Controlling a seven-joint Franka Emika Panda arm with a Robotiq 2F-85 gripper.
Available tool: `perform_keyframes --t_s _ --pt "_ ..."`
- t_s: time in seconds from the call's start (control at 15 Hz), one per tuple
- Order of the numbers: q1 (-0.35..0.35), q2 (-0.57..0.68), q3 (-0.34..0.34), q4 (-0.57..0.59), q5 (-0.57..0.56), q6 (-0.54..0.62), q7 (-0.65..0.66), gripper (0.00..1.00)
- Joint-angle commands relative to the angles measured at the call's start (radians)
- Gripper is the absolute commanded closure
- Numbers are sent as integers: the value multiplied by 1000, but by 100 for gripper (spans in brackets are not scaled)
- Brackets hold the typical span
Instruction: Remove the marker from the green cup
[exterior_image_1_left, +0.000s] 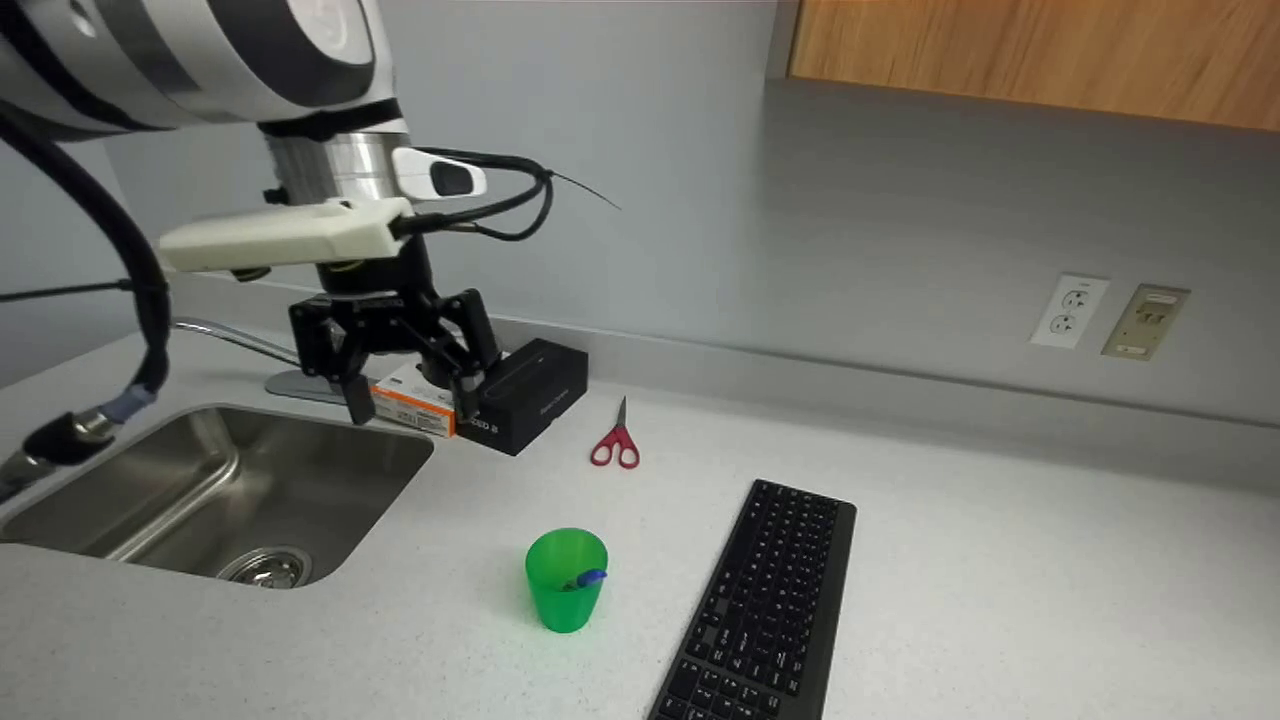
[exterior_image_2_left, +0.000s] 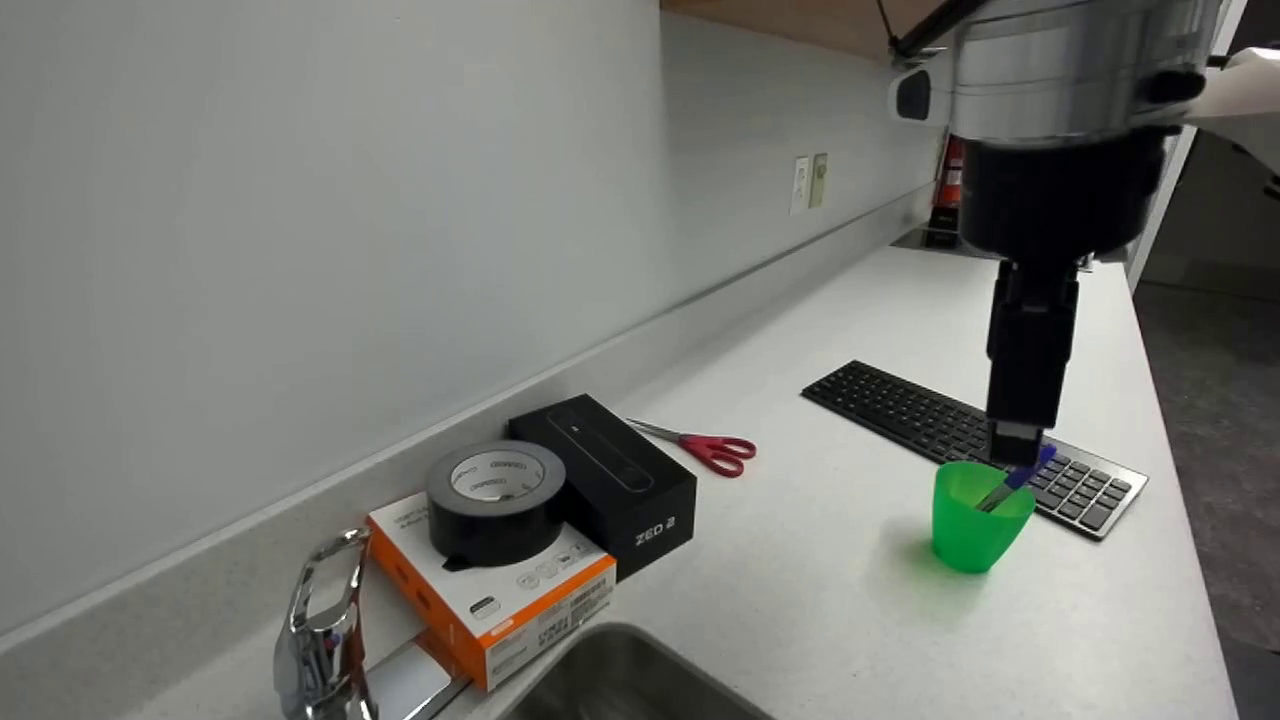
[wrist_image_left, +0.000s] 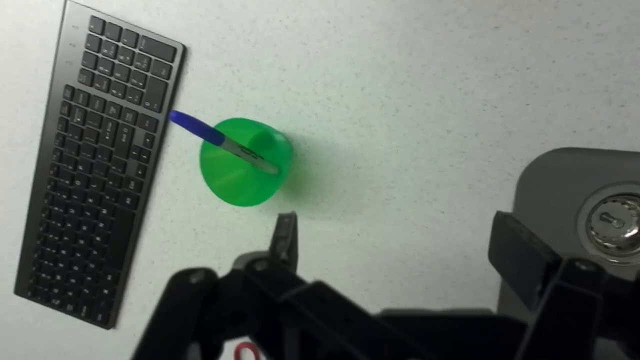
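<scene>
Green cup (exterior_image_1_left: 558, 602) from above in the wrist view

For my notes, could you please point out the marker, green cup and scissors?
Marker (wrist_image_left: 234, 148): wrist view, grey barrel.
Green cup (exterior_image_2_left: 970, 537): in an exterior view, outer wall.
Scissors (exterior_image_1_left: 620, 437): in an exterior view, red handles.

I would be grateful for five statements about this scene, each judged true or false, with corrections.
1. The marker leans inside the green cup, blue cap sticking out. True.
2. The pincer grips the marker. False: the pincer is open.
3. The green cup stands on the keyboard. False: it stands on the counter, beside the keyboard.
4. The tape roll rests on the white-and-orange box. True.
5. The scissors lie in the sink. False: they lie on the counter.
</scene>
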Motion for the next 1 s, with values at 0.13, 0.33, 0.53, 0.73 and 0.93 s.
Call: perform_keyframes --t_s 0.13,0.33,0.53,0.73,0.93 --pt "-81 -35 -100 -69 -188 42 -70 0" --pt "-107 -51 -129 -93 -295 56 -88 0" --pt "-102 -13 -134 -66 -269 37 -72 0" --pt "-101 -20 -131 -71 -273 38 -72 0" --pt "-101 -21 -131 -71 -273 38 -72 0"
